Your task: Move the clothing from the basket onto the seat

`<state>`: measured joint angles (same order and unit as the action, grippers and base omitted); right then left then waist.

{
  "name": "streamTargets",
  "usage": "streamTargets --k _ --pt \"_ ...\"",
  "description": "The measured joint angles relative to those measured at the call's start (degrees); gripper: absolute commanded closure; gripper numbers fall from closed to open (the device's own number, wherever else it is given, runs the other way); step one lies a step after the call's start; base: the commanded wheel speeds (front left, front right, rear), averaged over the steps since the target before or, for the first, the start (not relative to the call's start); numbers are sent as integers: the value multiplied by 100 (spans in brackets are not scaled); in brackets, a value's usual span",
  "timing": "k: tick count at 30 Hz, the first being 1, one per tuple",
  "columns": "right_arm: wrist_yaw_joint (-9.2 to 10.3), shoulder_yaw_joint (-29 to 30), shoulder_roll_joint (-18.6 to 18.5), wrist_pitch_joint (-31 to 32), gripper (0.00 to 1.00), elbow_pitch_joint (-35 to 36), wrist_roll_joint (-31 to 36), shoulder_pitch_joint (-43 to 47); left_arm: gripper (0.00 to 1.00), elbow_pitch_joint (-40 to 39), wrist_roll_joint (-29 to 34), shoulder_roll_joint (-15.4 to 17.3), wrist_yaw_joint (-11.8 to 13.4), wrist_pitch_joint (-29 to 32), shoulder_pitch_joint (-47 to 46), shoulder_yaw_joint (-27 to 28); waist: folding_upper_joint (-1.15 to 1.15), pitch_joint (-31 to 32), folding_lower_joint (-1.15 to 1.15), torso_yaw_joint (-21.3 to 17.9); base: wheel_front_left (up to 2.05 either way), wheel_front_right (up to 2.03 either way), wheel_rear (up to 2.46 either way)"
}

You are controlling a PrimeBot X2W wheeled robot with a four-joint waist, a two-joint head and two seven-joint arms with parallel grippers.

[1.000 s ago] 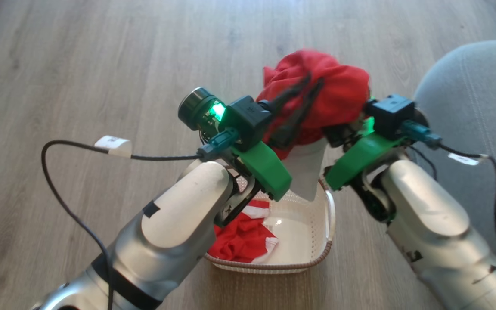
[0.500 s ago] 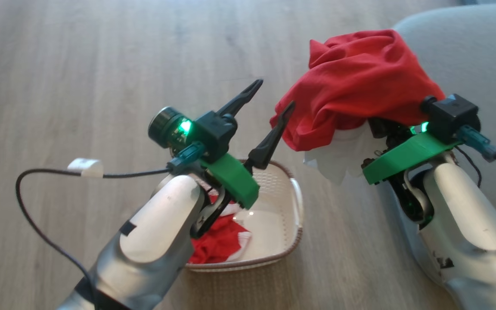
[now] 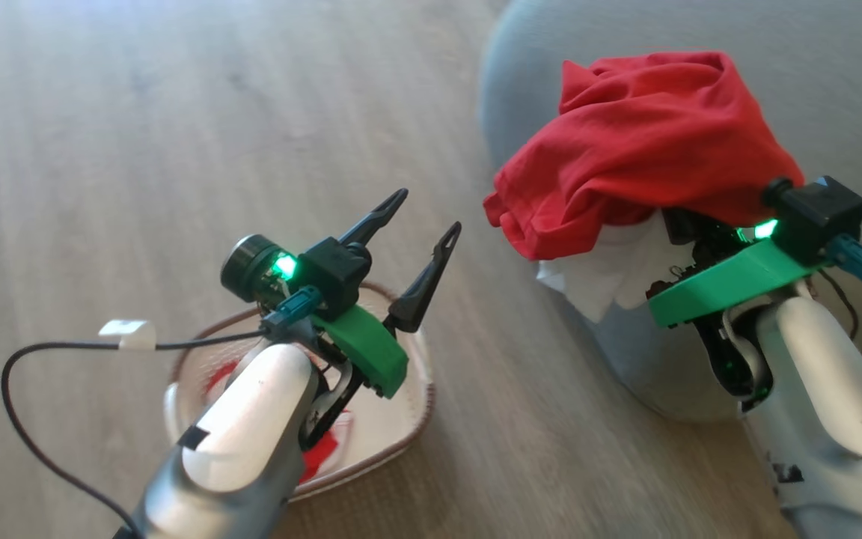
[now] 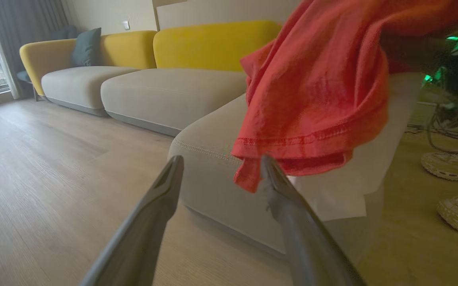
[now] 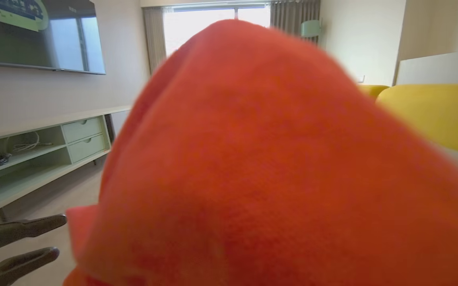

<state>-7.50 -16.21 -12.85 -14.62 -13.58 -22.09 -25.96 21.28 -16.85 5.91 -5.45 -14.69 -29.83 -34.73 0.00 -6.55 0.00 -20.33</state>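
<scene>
Jaws spread and empty, the left gripper (image 3: 428,209) hovers above the basket (image 3: 382,419), where one red garment (image 3: 317,458) lies, apparently leaving the right gripper (image 3: 693,232), clenched under the other red garment (image 3: 648,142), to hold it alone over the grey seat's (image 3: 812,90) left edge.

Pale wood-plank floor (image 3: 102,112) fills the head view from nine to twelve o'clock. In the right wrist view a dark wall screen (image 5: 38,35) hangs at ten o'clock above a pale green cabinet (image 5: 34,167) with two drawers (image 5: 84,137), and a bright window (image 5: 209,24) is at twelve. In the left wrist view a blue-grey cushion (image 4: 86,47) sits at ten o'clock, and what look like two pale sneakers (image 4: 447,167) lie at three to four.
</scene>
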Motion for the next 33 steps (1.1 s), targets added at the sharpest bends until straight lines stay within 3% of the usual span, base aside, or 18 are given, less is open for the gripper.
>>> streamTargets --k 7,11,24,33 --pt "0 263 51 0 100 277 5 300 0 -8 144 -24 -97 0 138 152 0 -88 0 -727 0 0 0" --pt "0 668 73 0 100 510 107 585 0 30 180 -113 -146 0 115 87 0 -195 0 -938 0 0 0" --pt "0 1435 218 0 100 1056 380 1337 0 101 53 -151 -196 0 -84 -375 0 -503 0 -1088 0 0 0" --pt "0 1662 104 0 100 651 632 280 0 -171 131 118 -197 0 -220 -600 0 -1156 0 -1072 0 0 0"
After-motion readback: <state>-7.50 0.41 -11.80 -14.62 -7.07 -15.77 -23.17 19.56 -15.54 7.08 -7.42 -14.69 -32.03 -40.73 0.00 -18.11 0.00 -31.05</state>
